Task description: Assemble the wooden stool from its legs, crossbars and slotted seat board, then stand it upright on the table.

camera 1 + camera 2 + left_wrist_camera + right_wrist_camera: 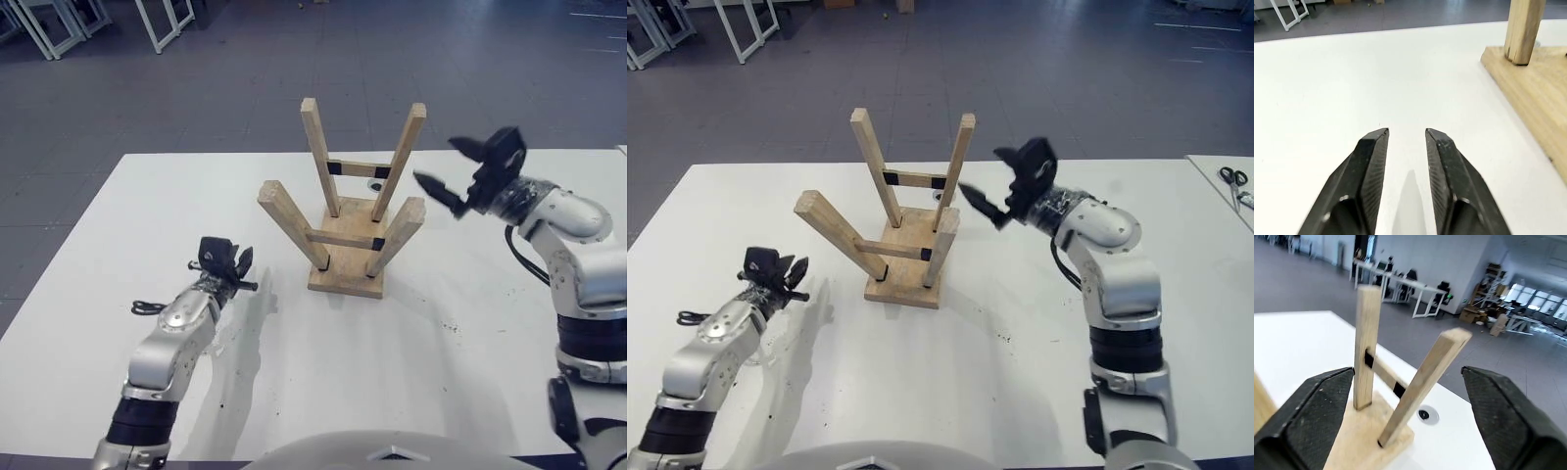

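Sitting inverted, stool [345, 279] near right gripper [436, 162].

The stool [351, 220] is pale, bare wood, matt, with the grain showing. The black bands [335, 168] at its joints may be tape. The table [411, 362] is white, smooth and faintly glossy, with dark specks. The left gripper [1406, 131] and right gripper [1408, 371] have black, matt jaws with finely ribbed faces.

4 legs [320, 157], 2 crossbars [358, 168], 1 board [345, 277]
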You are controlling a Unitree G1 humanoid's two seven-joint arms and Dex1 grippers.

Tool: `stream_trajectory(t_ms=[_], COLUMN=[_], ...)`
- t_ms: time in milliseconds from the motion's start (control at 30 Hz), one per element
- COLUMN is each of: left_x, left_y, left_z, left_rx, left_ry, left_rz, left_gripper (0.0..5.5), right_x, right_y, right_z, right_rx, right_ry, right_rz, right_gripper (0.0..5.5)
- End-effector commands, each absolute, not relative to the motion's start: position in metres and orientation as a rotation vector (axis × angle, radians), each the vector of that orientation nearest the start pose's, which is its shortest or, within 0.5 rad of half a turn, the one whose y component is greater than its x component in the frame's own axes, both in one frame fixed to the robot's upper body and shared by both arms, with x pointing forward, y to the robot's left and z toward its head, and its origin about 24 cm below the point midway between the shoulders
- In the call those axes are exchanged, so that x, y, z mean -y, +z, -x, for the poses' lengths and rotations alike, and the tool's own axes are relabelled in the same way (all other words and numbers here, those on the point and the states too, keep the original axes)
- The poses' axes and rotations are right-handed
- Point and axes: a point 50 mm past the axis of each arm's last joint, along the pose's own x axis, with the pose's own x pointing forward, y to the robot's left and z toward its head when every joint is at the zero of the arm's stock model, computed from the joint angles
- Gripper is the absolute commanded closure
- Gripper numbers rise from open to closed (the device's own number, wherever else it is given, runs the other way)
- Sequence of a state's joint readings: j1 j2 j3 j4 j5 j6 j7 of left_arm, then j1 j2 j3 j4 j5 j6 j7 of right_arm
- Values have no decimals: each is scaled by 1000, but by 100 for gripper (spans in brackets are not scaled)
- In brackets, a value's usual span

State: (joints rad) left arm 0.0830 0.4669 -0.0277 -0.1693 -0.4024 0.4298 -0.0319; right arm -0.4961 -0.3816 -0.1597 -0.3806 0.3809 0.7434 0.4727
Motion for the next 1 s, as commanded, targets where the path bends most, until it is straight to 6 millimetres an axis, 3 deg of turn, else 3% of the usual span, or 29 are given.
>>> stream_trajectory(t_ms=[33,133,233,300,367,433,500,567,633,700,800,867,933,1000], left_x=[-216,-211,-207,-206,-206,-207,-208,-208,-208,-209,-210,-209,-208,-208], left_y=[9,1,-1,-1,-2,-4,-5,-5,-3,0,2,1,0,-2], left_z=[-221,-221,-223,-224,-223,-221,-220,-220,-224,-228,-228,-226,-224,-222], left_rx=[-446,-464,-458,-454,-453,-456,-459,-457,-449,-438,-436,-438,-440,-443], left_ry=[-88,-101,-112,-114,-116,-114,-106,-105,-114,-115,-108,-106,-103,-99], left_rz=[-80,-79,-77,-76,-75,-72,-68,-66,-71,-77,-78,-74,-70,-63], left_gripper=[413,413,413,413,413,413,413,413,413,413,413,413,413,413], right_x=[127,93,86,93,105,110,101,97,94,90,89,92,103,121], right_y=[274,270,261,292,337,360,324,235,174,165,200,234,270,282], right_z=[-265,-245,-237,-237,-233,-226,-236,-250,-242,-238,-251,-257,-260,-264], right_rx=[319,247,192,372,615,734,544,139,-104,-129,34,198,354,394], right_ry=[587,736,749,705,646,630,625,580,566,562,530,519,496,437], right_rz=[-252,-347,-331,-323,-338,-345,-310,-226,-159,-162,-201,-309,-370,-305], right_gripper=[172,172,172,172,172,172,172,172,172,172,172,172,172,172])
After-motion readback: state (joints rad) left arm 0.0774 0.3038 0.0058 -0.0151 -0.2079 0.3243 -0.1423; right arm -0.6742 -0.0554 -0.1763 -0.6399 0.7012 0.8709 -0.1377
